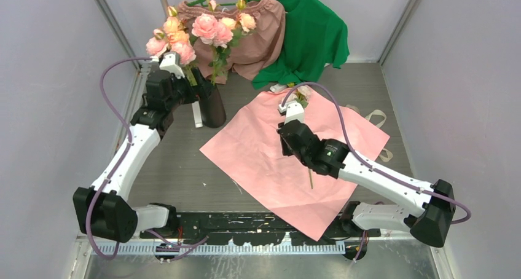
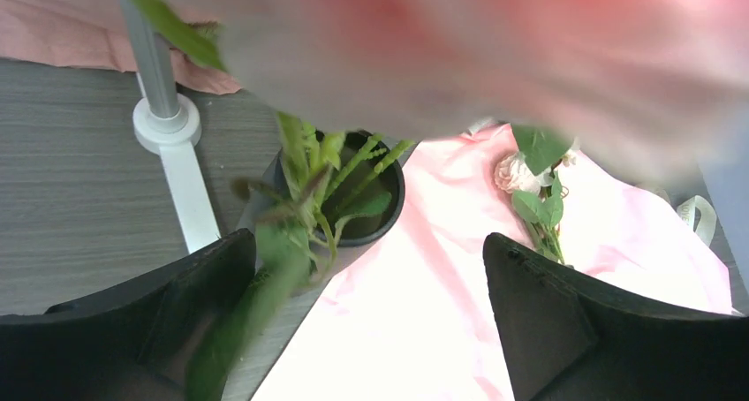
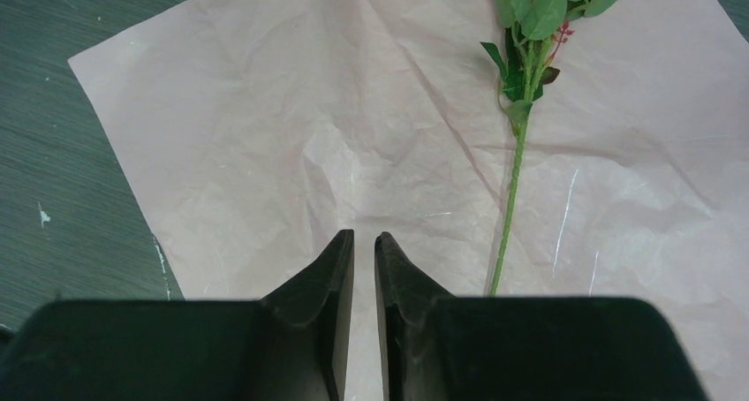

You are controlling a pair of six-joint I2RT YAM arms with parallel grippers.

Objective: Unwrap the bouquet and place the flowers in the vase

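The left gripper (image 2: 366,242) was positioned above the small, tall black cylindrical vase (image 1: 213,109). Its jaws were spread wide and gripped nothing. A blurred green stem ran just beside one of its fingers (image 2: 106,348).

The vase stood upright toward the far left corner of the grey wood-grain tabletop (image 1: 178,168), near the white base of a grey metal pole (image 2: 152,65). A bunch of pink artificial roses (image 1: 206,28) with green leaves stood in the vase. Their stems sat inside its round mouth and the blooms spread above the rim.

The salmon-pink paper sheet (image 1: 270,156) lay unfolded and flat, from the middle of the tabletop to its near edge, just right of the vase. A single long-stemmed rose (image 3: 512,180) lay on the sheet, bloom toward the far edge.

The right gripper (image 3: 363,238) hovered over the sheet, just left of that stem. Its jaws were pressed almost together with nothing between them.

A cream ribbon (image 1: 376,117) lay toward the right edge of the tabletop, at the sheet's far right side.
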